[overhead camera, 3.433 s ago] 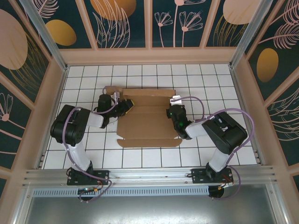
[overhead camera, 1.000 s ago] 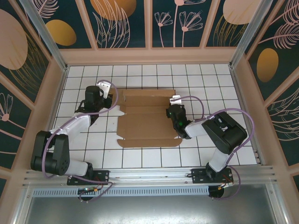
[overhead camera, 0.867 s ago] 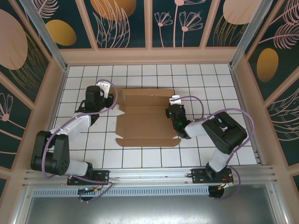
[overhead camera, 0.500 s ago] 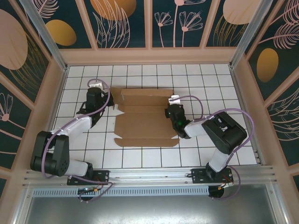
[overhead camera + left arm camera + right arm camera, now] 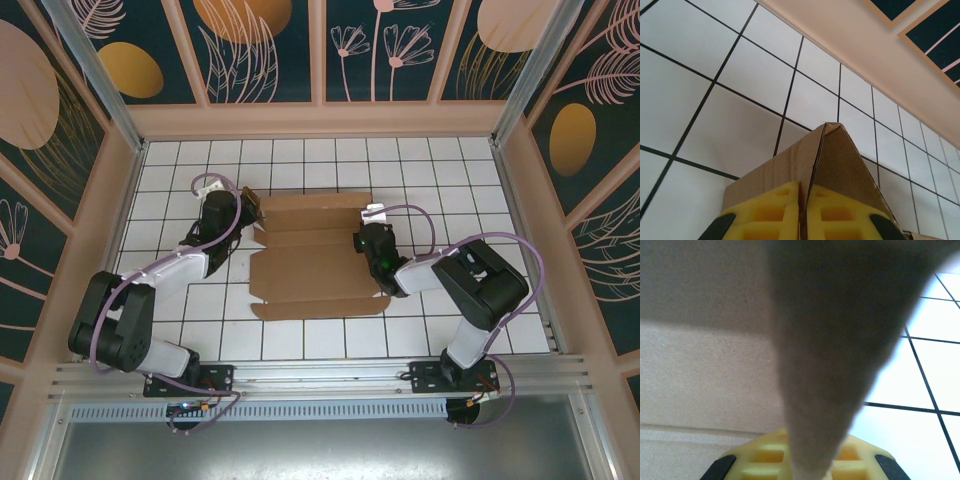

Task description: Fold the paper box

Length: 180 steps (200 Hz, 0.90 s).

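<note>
Paper box [image 5: 315, 265] sits mid-surface [image 5: 300, 345] in the top view: a brown die-cut sheet, mostly flat, creases running 9-to-3, with the narrow strip along its 6 o'clock edge down on the white tiles. Left end effector [image 5: 247, 207] is at the sheet's 10 o'clock corner. In the left wrist view the end effector [image 5: 802, 220] has its yellow pads [image 5: 772, 210] pressed together, pinching a doubled-over cardboard flap. The flap comes to a peak at 12 o'clock above the pads, with tiles and the enclosure wall [image 5: 875, 60] behind it. Right end effector [image 5: 368, 240] is on the sheet's right edge, roughly 2 o'clock from its centre. In the right wrist view the end effector [image 5: 812, 465] is closed on a flap of the same box. That flap stands up between the pads [image 5: 760, 460] toward 12 o'clock, too close to the lens to be sharp. Flat cardboard panel lies at 9 o'clock there, bare tiles at 3 o'clock. Both arms reach in from their bases at 6 o'clock, one on each side of the sheet.
</note>
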{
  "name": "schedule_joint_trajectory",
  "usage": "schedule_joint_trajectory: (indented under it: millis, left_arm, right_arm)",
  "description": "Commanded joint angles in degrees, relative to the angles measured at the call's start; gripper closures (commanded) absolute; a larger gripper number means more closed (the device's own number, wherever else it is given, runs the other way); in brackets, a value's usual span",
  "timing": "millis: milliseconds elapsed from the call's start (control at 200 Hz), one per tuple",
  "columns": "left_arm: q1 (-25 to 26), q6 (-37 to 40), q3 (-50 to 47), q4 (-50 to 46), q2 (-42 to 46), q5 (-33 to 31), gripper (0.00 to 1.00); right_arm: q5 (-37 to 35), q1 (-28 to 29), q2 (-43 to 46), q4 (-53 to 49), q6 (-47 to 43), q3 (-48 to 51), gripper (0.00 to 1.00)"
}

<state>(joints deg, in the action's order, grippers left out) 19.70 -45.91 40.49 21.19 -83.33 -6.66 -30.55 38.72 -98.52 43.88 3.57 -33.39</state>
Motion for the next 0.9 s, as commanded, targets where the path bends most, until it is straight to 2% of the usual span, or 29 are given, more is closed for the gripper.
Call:
schedule_joint_trajectory:
  millis: [0,90,185,290,360,420,515,566,606,676,726,766,896]
  left_arm:
    - [1.0,-2.2,-0.5,1.0,1.8,-0.2,0.84]
    - [1.0,1.1,-0.1,-3.9,5.6,-4.1,0.69]
    - [1.0,10.5,1.3,-9.2,10.0,-5.3,0.57]
    - [1.0,21.8,3.5,-16.1,13.8,-6.4,0.53]
    - [0.9,30.3,3.1,-17.1,17.3,-6.0,0.53]
    - [0.9,35.4,2.0,-17.1,20.6,-10.8,0.51]
    - [0.6,41.3,1.7,-16.5,22.9,-20.3,0.38]
    - [-0.5,43.3,2.5,-17.2,22.4,-22.0,0.35]
    - [-2.2,44.5,3.5,-18.0,21.6,-19.9,0.35]
    - [-5.9,45.7,4.8,-18.5,20.0,-11.9,0.35]
    - [-8.1,47.5,5.4,-18.0,19.3,-1.5,0.33]
    - [-8.5,49.7,6.2,-17.7,18.2,4.1,0.32]
    - [-8.7,54.2,9.0,-16.5,14.4,15.4,0.31]
  right_arm:
    - [-1.1,0.4,-1.2,-4.8,0.0,-0.1,0.9]
    - [-2.1,0.2,-1.2,-5.2,0.2,-0.3,0.9]
    - [-3.2,-0.1,-1.4,-6.7,0.6,-1.0,0.91]
    - [-3.4,-0.5,-1.4,-7.1,0.8,-1.2,0.91]
    - [-3.4,-0.5,-1.3,-7.1,0.7,-1.2,0.91]
    - [-3.1,-0.6,-1.2,-7.0,0.6,-1.1,0.91]
    - [-2.7,-0.7,-1.0,-6.9,0.6,-1.2,0.91]
    - [-2.6,-0.7,-1.0,-6.8,0.6,-1.1,0.91]
    - [-2.3,-0.7,-1.0,-6.7,0.6,-1.0,0.91]
    - [-1.9,-0.7,-1.1,-6.6,0.5,-1.0,0.91]
    - [-1.6,-0.7,-1.1,-6.6,0.5,-1.0,0.91]
    - [-1.4,-0.7,-1.1,-6.6,0.5,-1.0,0.9]
    - [-1.2,-0.7,-1.4,-6.4,0.3,-0.9,0.9]
